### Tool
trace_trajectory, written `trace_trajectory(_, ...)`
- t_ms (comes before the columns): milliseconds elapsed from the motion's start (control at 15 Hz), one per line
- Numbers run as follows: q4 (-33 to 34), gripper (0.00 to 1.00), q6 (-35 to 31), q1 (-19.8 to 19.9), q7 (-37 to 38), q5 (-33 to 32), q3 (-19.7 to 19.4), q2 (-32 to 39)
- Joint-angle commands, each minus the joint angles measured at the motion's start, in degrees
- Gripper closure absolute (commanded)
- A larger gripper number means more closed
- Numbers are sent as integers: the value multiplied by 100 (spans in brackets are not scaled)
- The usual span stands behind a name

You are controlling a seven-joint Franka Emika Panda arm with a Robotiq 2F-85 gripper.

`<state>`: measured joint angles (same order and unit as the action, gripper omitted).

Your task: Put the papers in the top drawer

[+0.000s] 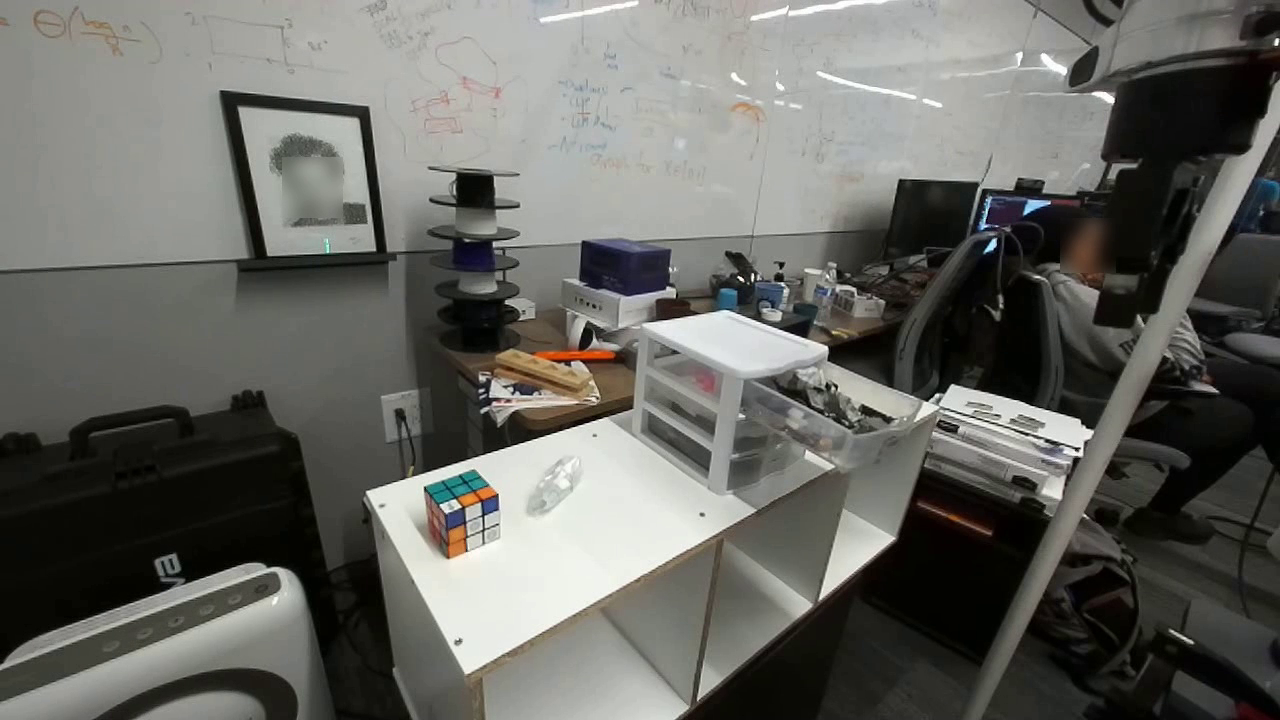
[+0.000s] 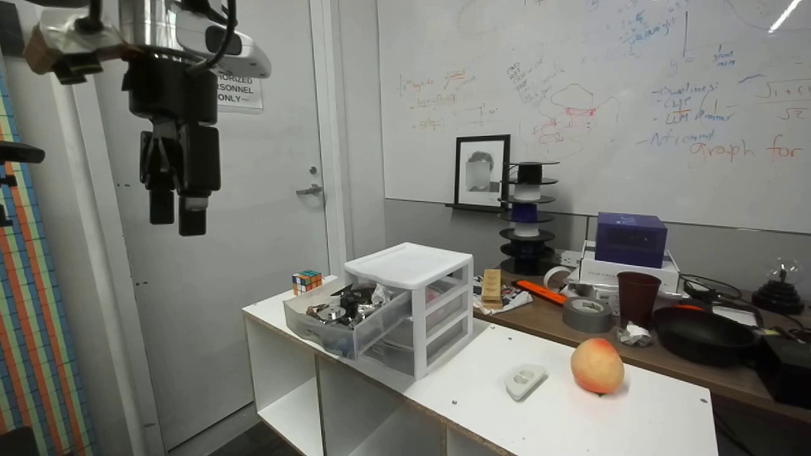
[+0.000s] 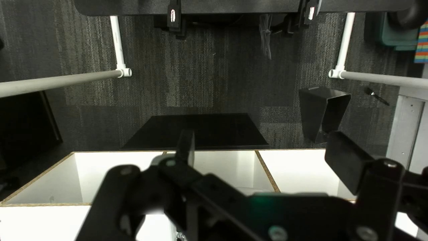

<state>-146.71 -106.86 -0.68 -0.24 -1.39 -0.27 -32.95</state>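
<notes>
The paper scrap (image 1: pixel 555 485) lies outside the drawn-out top drawer (image 2: pixel 383 326)

The pincer (image 2: pixel 177 218) hangs high with its tips pointing down, well apart from the white shelf unit (image 1: pixel 600 540). In the wrist view its black fingers (image 3: pixel 346 160) are spread wide from each other, seen against the unit's front compartments (image 3: pixel 227 164), with dark carpet (image 3: pixel 217 73) past them and white pipes (image 3: pixel 67 82) to either side.

In an exterior view, the paper scrap, whitish and crumpled, rests on top of the shelf unit between a Rubik's cube (image 1: pixel 462 512) and a white drawer unit (image 1: pixel 735 345), apart from both and nearer the cube. The drawer unit stands upright; its translucent top drawer sticks out toward the front edge of the shelf unit and holds a heap of dark and silvery pieces (image 2: pixel 351 304).

On the drawer unit's other side, in an exterior view, a pale piece with two round hollows (image 2: pixel 526 382) lies near a yellow-orange, red-blushed peach-like fruit (image 2: pixel 597 366), the two not touching.

Behind the shelf unit, a brown table (image 2: pixel 545 320) bears a grey tape roll (image 2: pixel 586 322), a dark red cup (image 2: pixel 635 301), a crumpled white wad (image 2: pixel 633 334) just beside the cup, and a black pan (image 2: pixel 703 345). In both exterior views a stack of spools (image 2: pixel 524 212) rises at the table's end, near a framed portrait (image 2: pixel 483 152) against the whiteboard (image 2: pixel 431 171).
</notes>
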Motion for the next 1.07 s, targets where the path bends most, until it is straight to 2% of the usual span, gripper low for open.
trace_trajectory(0,8,0,10,17,-7,10,17,2)
trace_trajectory(200,90,0,-10,35,98,55,25,95)
trace_trajectory(467,516,0,-210,17,410,158,92,713)
trace_trajectory(667,1039,0,-452,-10,861,168,269,1423)
trace_trajectory(1000,2227,0,-665,-151,2032,58,726,2828)
